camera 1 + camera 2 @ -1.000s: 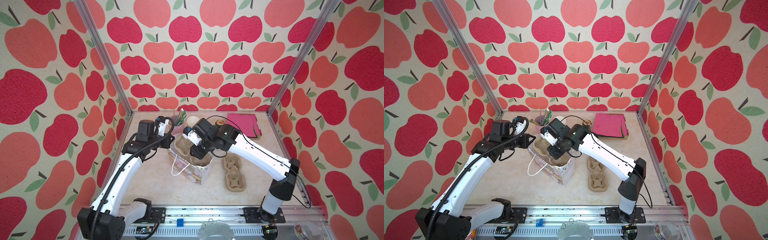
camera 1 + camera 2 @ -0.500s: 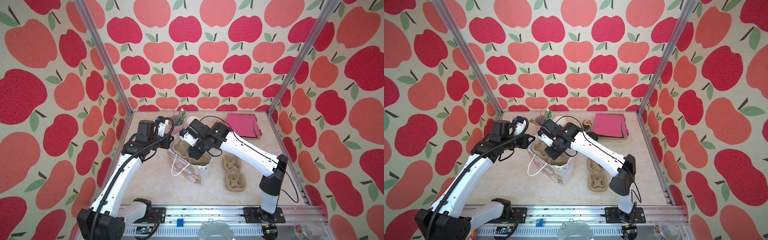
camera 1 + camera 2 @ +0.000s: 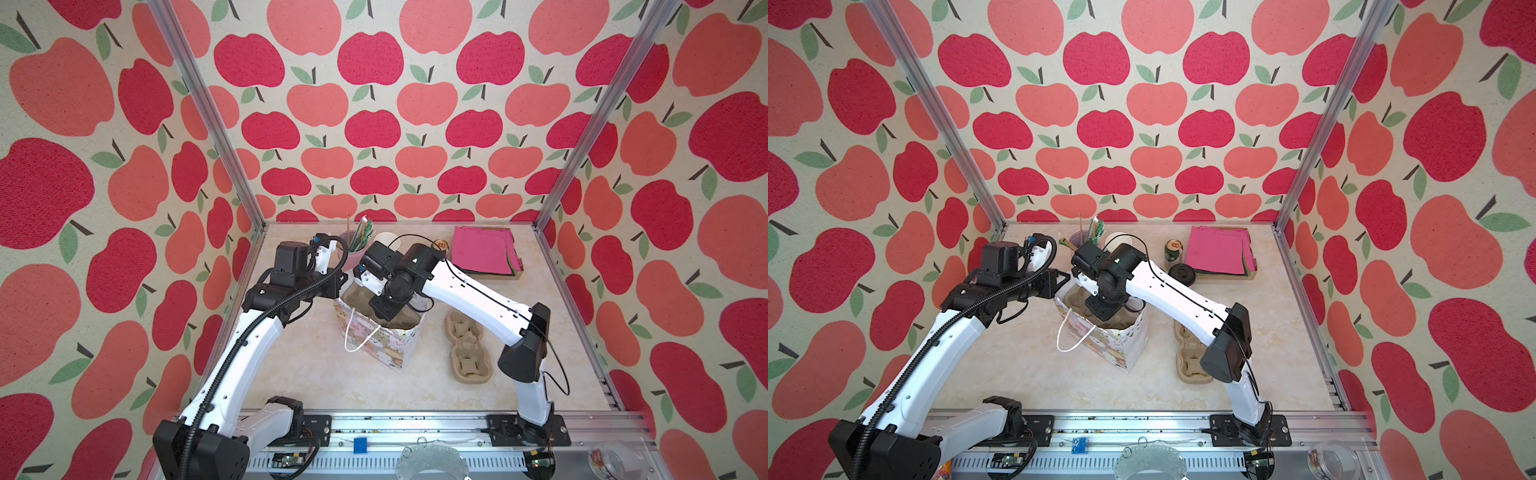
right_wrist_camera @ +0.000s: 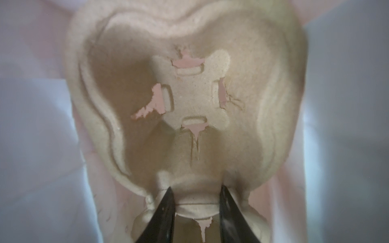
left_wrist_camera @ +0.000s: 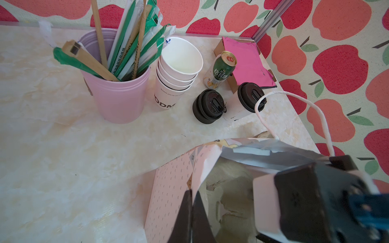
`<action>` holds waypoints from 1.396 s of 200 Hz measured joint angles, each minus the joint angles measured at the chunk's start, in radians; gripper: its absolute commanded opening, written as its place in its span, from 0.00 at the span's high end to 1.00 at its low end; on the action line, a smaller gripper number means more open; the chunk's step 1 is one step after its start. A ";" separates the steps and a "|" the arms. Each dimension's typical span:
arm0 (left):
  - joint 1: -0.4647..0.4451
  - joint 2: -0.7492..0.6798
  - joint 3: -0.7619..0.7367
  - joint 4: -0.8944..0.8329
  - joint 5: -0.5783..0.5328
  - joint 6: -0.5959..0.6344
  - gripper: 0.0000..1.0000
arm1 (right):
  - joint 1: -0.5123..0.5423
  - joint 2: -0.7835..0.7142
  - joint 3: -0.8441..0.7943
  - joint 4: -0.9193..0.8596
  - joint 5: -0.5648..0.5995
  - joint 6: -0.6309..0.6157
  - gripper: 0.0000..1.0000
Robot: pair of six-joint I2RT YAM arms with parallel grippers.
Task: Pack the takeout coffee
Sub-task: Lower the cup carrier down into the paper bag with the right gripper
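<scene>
The left hand [image 5: 192, 192] is pinched flat on the rim of the paper bag [image 5: 168, 189], holding its mouth apart. The right hand [image 4: 196, 189] is down inside that bag, its fingers [image 4: 166, 210] clamped either side of the middle ridge of a cardboard cup holder [image 4: 189, 94] that sits between the bag's walls.

The coffee [image 5: 250, 97] stands outside the bag, beyond both hands, untouched, just beside a pile of pink napkins [image 5: 244, 61]. Near it, past the left hand, are a stack of black lids [image 5: 208, 105], a green can [image 5: 221, 71], stacked white cups [image 5: 176, 80] and a pink tub of straws [image 5: 120, 98]. The right forearm crosses above the bag's rim, between the bag and the coffee. A second holder [image 3: 469, 349] lies below the right elbow.

The table [image 3: 324, 374] is pale and marbled, and the walls [image 3: 370, 124] are covered in red apples.

Since a second ago the right elbow has swung in nearer the bag and that hand has pushed toward the left hand, which has kept its pinch.
</scene>
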 measured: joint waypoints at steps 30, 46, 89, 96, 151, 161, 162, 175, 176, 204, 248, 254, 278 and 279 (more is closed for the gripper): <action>0.000 0.000 -0.003 0.001 0.000 0.000 1.00 | 0.000 0.029 0.023 -0.027 0.000 0.000 0.66; 0.000 0.000 -0.003 0.001 0.000 0.000 1.00 | 0.000 0.042 0.025 -0.036 -0.001 0.000 0.66; 0.000 0.000 -0.004 0.001 0.000 0.000 1.00 | 0.000 0.079 0.034 -0.055 -0.005 0.000 0.66; 0.000 0.000 -0.004 0.001 0.000 0.000 1.00 | 0.000 0.085 0.035 -0.056 -0.008 0.000 0.66; 0.000 -0.001 -0.005 0.001 0.000 0.000 1.00 | 0.000 0.122 0.038 -0.058 -0.013 -0.002 0.66; 0.000 -0.002 -0.006 0.003 0.000 0.000 1.00 | 0.000 0.128 0.038 -0.060 -0.016 -0.004 0.66; 0.000 -0.002 -0.007 0.003 0.000 0.000 1.00 | 0.000 0.129 0.038 -0.060 -0.016 -0.004 0.66; 0.000 -0.006 -0.010 0.004 0.000 0.000 1.00 | 0.000 0.138 0.038 -0.062 -0.021 -0.008 0.66; 0.000 -0.006 -0.010 0.004 0.000 0.000 1.00 | 0.000 0.139 0.038 -0.062 -0.021 -0.008 0.66; 0.000 -0.011 -0.014 0.004 0.000 0.000 1.00 | 0.000 0.164 0.038 -0.064 -0.028 -0.015 0.66; 0.000 -0.012 -0.017 0.011 0.000 0.000 1.00 | 0.006 0.200 0.038 -0.064 -0.031 -0.021 0.66; 0.000 -0.012 -0.017 0.011 0.000 0.000 1.00 | 0.006 0.203 0.038 -0.064 -0.031 -0.022 0.66; 0.001 -0.012 -0.017 0.011 0.000 0.001 1.00 | 0.006 0.213 0.038 -0.064 -0.032 -0.023 0.66; 0.001 -0.012 -0.017 0.011 0.000 0.001 1.00 | 0.006 0.213 0.038 -0.063 -0.032 -0.023 0.66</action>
